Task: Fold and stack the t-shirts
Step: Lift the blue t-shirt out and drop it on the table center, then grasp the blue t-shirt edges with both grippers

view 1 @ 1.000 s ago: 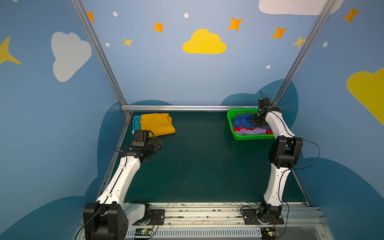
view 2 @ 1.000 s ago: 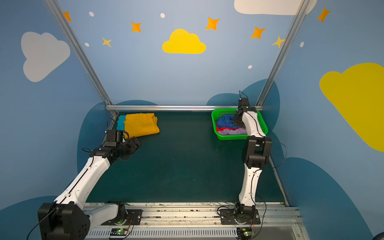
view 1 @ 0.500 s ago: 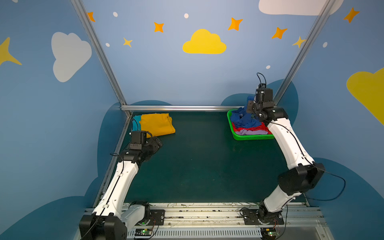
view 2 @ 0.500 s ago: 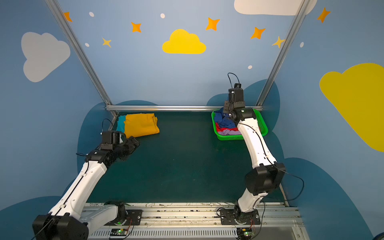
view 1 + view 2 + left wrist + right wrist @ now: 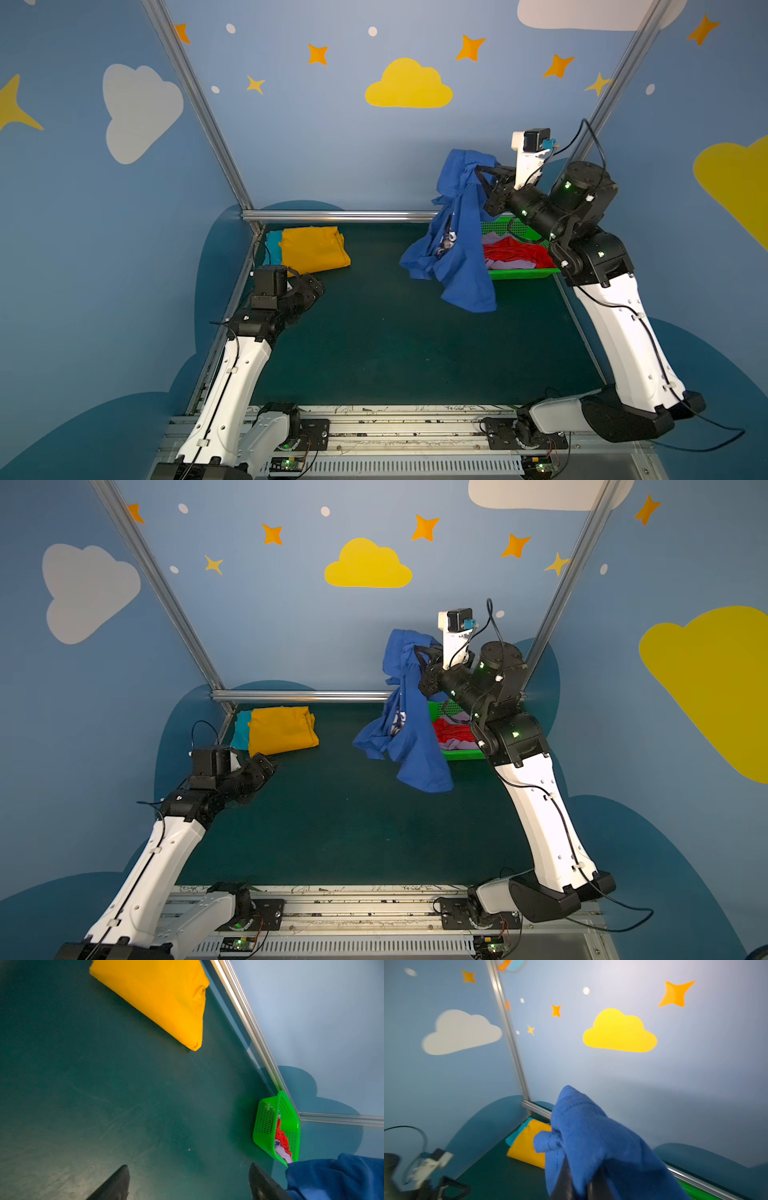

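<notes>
My right gripper (image 5: pixel 478 171) (image 5: pixel 416 650) is raised high at the back right, shut on a bunched part of the royal blue t-shirt (image 5: pixel 457 253) (image 5: pixel 411 737) (image 5: pixel 591 1136). The shirt hangs down crumpled, with white print showing, and its lower end is clear of the mat in front of the green basket (image 5: pixel 523 272). A red t-shirt (image 5: pixel 515 250) and a lilac one (image 5: pixel 509 264) lie in the basket. A folded mustard t-shirt (image 5: pixel 313 249) (image 5: pixel 162 997) lies on a teal one (image 5: pixel 272 247) at the back left. My left gripper (image 5: pixel 316 286) (image 5: pixel 188 1169) is open and empty, low over the mat near that stack.
A dark green mat (image 5: pixel 395 340) covers the table. Aluminium frame rails (image 5: pixel 340 215) run along the back and left edges, with blue painted walls close behind. The basket stands in the back right corner against the rail.
My right gripper has risen out of the basket and swung towards the middle, pulling the blue t-shirt up with it. The left arm has drawn back slightly, its gripper still open.
</notes>
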Robot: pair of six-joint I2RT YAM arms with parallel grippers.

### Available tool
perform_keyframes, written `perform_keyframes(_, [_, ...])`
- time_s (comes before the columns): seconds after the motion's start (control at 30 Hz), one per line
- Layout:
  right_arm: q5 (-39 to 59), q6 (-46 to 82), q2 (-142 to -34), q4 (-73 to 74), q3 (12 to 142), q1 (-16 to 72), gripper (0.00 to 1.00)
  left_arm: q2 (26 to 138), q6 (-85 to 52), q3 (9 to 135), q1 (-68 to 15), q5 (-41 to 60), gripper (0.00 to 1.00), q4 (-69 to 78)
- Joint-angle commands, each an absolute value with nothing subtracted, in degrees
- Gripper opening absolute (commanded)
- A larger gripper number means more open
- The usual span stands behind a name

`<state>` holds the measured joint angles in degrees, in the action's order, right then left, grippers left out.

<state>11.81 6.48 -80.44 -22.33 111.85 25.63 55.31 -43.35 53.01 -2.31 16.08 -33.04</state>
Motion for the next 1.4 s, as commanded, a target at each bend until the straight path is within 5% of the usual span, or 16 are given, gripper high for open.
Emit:
perform_keyframes(0.0, [22.3,11.6,-81.6,-18.6,114.2,26.0,0.00,52.0,-43.7,53.6,-4.1,20.2,0.91,-29.5])
perform_keyframes(0.23, [18.4,12.1,-81.7,-23.0,105.6,25.6,0.00,48.6,-42.9,53.5,-5.4,17.3,0.96,-31.8])
perform_keyframes(0.27, [16.8,12.1,-80.5,-23.0,101.0,25.5,0.08,48.8,-42.7,53.4,-5.4,17.3,0.96,-32.2])
perform_keyframes(0.37, [8.5,13.8,-75.9,-22.8,85.3,25.0,0.72,49.9,-42.7,52.5,-5.4,16.9,0.96,-32.4])
perform_keyframes(0.43, [3.9,15.9,-73.0,-22.9,75.6,23.6,0.80,50.9,-42.5,52.1,-5.5,16.7,0.96,-32.6])
perform_keyframes(0.53, [0.5,17.9,-69.4,-24.7,66.2,20.6,0.82,53.1,-41.8,51.8,-6.4,16.4,0.93,-32.6])
perform_keyframes(0.63, [-3.0,15.1,-66.9,-27.4,63.6,20.2,0.79,56.2,-40.8,51.1,-10.2,14.6,0.79,-32.8])
perform_keyframes(0.7, [-2.2,12.5,-66.7,-28.1,64.2,21.4,0.64,59.1,-40.4,50.2,-14.5,12.5,0.72,-33.0])
perform_keyframes(0.8, [1.5,8.5,-69.8,-28.8,65.9,26.2,0.23,63.8,-40.7,48.4,-18.6,9.0,0.75,-31.8])
perform_keyframes(0.9, [2.1,5.1,-75.4,-30.2,67.6,33.0,0.12,68.6,-41.5,47.1,-20.1,8.6,0.81,-28.6])
perform_keyframes(1.0, [6.4,9.1,-81.0,-29.2,68.2,37.3,0.22,74.5,-41.2,48.3,-20.5,7.6,0.83,-25.1])
perform_keyframes(1.2, [12.0,13.3,-89.3,-25.1,68.3,44.1,0.59,90.6,-37.6,58.1,-20.4,6.8,0.75,-26.6])
perform_keyframes(1.37, [13.6,19.1,-96.5,-27.3,70.3,48.6,0.76,102.5,-38.6,63.0,-19.0,8.6,0.73,-23.3])
